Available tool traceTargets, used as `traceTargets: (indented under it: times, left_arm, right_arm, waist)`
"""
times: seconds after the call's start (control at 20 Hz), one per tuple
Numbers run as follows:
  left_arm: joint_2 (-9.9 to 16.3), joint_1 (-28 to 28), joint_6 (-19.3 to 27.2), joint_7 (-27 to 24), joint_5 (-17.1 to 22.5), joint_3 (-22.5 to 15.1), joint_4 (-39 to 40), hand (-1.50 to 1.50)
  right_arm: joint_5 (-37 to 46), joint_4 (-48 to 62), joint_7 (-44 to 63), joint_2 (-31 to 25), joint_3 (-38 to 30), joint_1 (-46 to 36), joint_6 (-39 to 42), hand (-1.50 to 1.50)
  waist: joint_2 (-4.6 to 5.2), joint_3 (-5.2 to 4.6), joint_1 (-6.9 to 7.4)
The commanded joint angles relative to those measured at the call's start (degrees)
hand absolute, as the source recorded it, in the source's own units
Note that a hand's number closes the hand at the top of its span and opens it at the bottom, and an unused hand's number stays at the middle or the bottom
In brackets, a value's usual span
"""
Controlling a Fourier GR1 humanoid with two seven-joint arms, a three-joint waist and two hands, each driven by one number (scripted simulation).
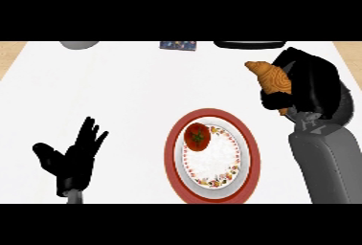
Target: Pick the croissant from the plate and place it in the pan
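Croissant (271,79) tilted in right robot hand (308,81), lengthwise from upper left to lower right.

The counter top (120,95) looks smooth, matt and white; at its far corners, a light wood-grain surface (10,52) shows. The plate (244,143) seems glazed ceramic, with a red rim and a white centre edged in a small printed pattern. On the plate, the tomato (197,137) is smooth and slightly glossy. Right of the plate, the croissant (270,79) has a ridged, browned, matt crust. The right hand (311,81) around it and the left hand (71,160) left of the plate are matt black; the forearm (325,162) looks smooth grey plastic or metal.
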Motion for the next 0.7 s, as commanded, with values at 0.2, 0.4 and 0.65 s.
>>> traceTargets:
  times: [0.2,0.4,0.65]
  left_arm:
    - [-2.11,2.63,0.88,0.71,-1.53,-2.49,-0.94,0.00]
    - [-1.84,-0.48,0.13,-0.48,-1.58,-1.58,3.13,0.00]
    - [-0.64,-0.36,-1.52,2.49,-0.24,-1.78,-0.02,0.00]
  right_arm:
    - [-2.52,27.00,-13.92,-7.12,-10.68,-9.48,-11.53,1.50]
    - [-7.77,41.57,-24.14,-10.23,-16.61,-13.38,-17.64,1.50]
    - [-9.97,55.62,-34.31,-13.45,-20.80,-16.04,-23.98,1.50]
  waist:
    - [0.40,-0.22,0.92]
    - [1.10,-0.14,1.96]
    - [1.43,-0.05,2.86]
